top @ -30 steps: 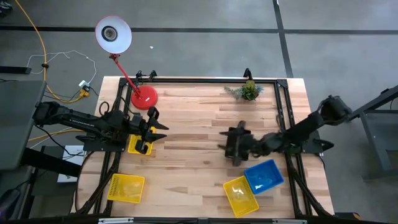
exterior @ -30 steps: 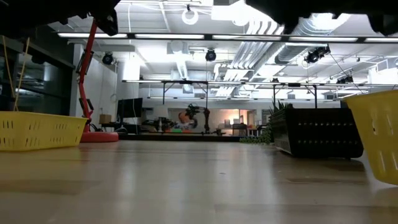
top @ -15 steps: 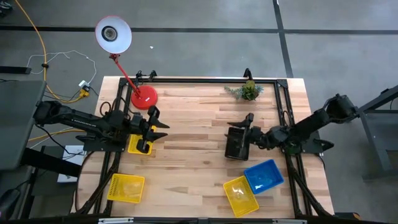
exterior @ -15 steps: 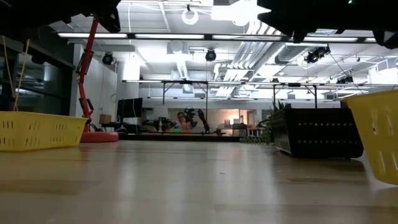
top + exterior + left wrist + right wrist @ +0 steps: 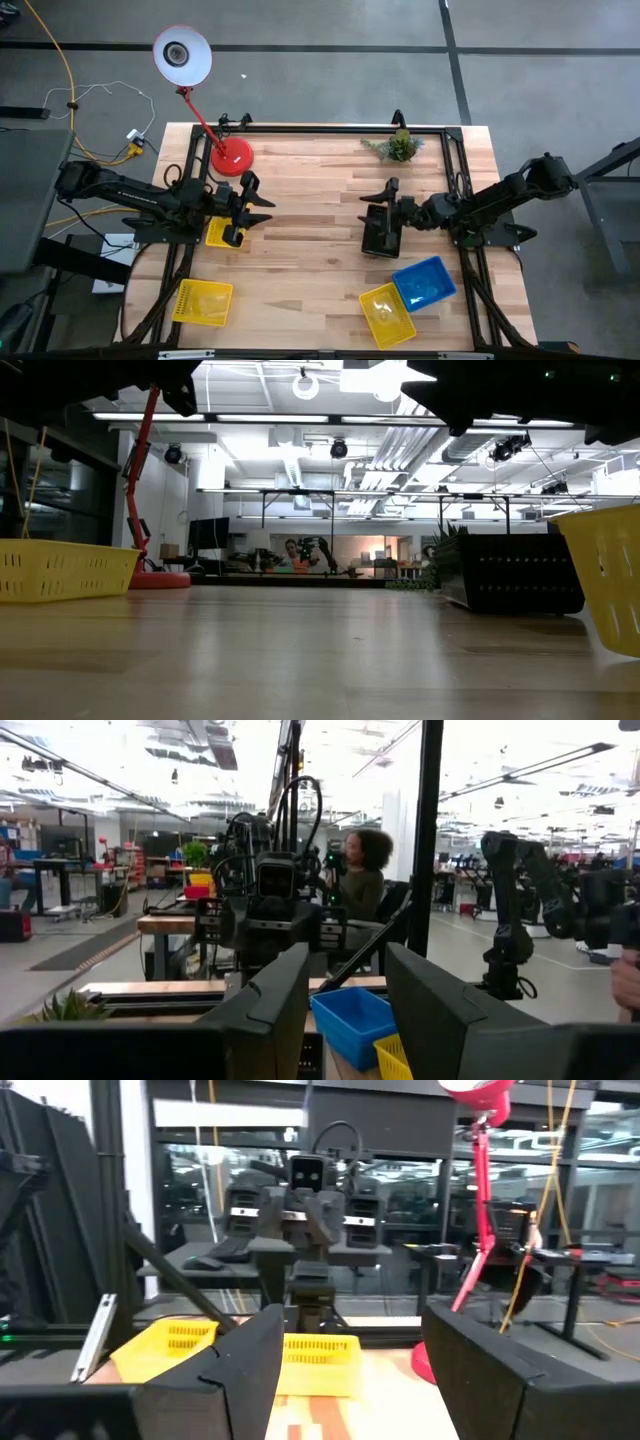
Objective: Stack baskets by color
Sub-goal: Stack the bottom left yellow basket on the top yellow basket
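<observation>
A black basket (image 5: 380, 236) rests on its bottom right of the table's centre, also in the low view (image 5: 510, 572). My right gripper (image 5: 385, 207) hangs open above its far side, touching nothing (image 5: 350, 1370). A blue basket (image 5: 425, 280) and a yellow basket (image 5: 387, 312) sit side by side near the front right edge. At the left, one yellow basket (image 5: 222, 232) lies under my open left gripper (image 5: 258, 212), which holds nothing (image 5: 345, 1010). Another yellow basket (image 5: 203, 302) lies near the front left corner.
A red desk lamp (image 5: 230, 157) stands at the back left, and a small plant (image 5: 400, 146) at the back right. A black frame (image 5: 330, 128) runs along the table's edges. Bare wood lies between the two arms.
My right gripper has drawn back from over the black basket toward the table's far and right edges, uncovering the basket, which stays where it was on the table.
</observation>
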You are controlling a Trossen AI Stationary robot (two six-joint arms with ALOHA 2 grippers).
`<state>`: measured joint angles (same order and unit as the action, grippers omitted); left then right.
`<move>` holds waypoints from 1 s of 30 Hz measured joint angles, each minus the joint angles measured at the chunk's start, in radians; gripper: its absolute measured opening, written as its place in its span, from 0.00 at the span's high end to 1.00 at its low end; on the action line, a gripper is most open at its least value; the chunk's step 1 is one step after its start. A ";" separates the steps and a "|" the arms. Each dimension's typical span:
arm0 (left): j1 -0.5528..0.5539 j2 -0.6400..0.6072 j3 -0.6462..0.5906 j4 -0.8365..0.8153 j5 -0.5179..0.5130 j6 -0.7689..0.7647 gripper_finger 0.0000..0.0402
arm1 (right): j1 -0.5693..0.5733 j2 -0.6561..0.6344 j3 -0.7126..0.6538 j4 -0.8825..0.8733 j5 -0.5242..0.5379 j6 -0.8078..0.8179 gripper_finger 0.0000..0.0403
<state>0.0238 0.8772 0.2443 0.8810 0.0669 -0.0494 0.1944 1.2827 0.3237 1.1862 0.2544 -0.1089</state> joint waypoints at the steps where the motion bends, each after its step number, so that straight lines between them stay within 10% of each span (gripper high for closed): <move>1: 0.000 0.000 0.000 0.000 0.000 0.000 0.70 | 0.000 0.000 0.000 -0.001 -0.009 0.000 0.44; 30: -0.017 0.003 0.007 -0.005 0.019 -0.123 0.70 | 0.000 0.000 0.000 -0.022 -0.062 0.000 0.44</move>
<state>0.0071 0.8801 0.2511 0.8765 0.0857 -0.1729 0.1947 1.2831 0.3241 1.1641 0.1928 -0.1085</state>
